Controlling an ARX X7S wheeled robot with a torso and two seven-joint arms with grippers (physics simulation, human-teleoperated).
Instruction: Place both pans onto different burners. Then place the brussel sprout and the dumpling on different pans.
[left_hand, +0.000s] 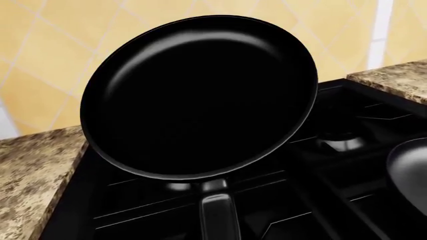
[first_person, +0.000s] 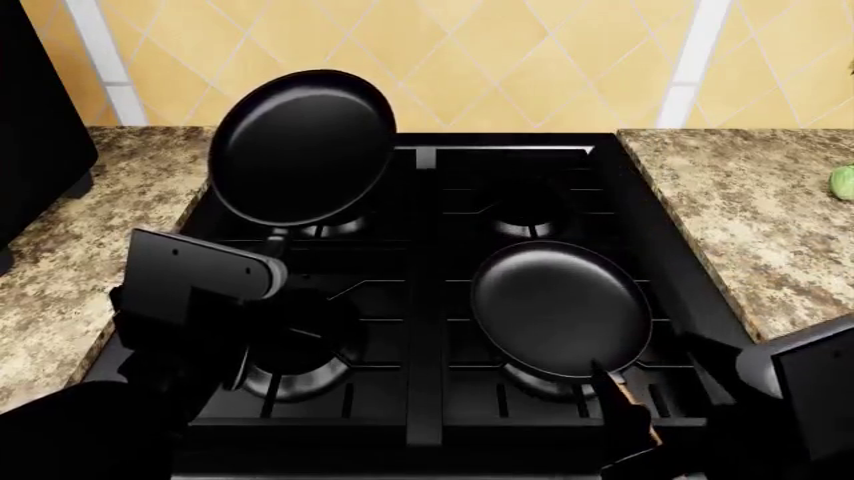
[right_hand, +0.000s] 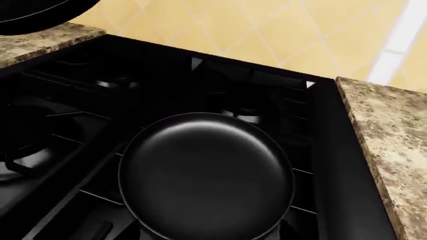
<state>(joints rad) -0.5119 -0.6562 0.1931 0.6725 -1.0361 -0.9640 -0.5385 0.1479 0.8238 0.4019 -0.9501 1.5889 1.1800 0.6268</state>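
Head view shows a black stove (first_person: 420, 300) set into a speckled stone worktop (first_person: 747, 220), with a yellow tiled wall behind it. The left arm (first_person: 200, 275) holds the pan with the black handle (first_person: 303, 147) up in the air, tilted steeply so its inside faces the camera, above the stove's rear left burner (first_person: 327, 228); in the left wrist view the same pan (left_hand: 200, 97) fills most of the picture, its handle (left_hand: 219, 212) running back toward the camera. The left jaws are closed, and the lifted pan hangs from that arm by its handle.

The second pan (first_person: 561, 308) lies flat on the grate over the front right burner (first_person: 534, 380), near the stove's front right corner. Its handle (first_person: 627, 415) points toward the stove's front edge, where the right arm (first_person: 787, 390) is. The right wrist view looks down on this pan (right_hand: 207, 175) resting level; the right jaws are open on either side of the handle.

The brussel sprout (first_person: 843, 182) sits at the far right edge of the worktop, partly cut off by the frame. The front left burner (first_person: 296, 368) is uncovered.
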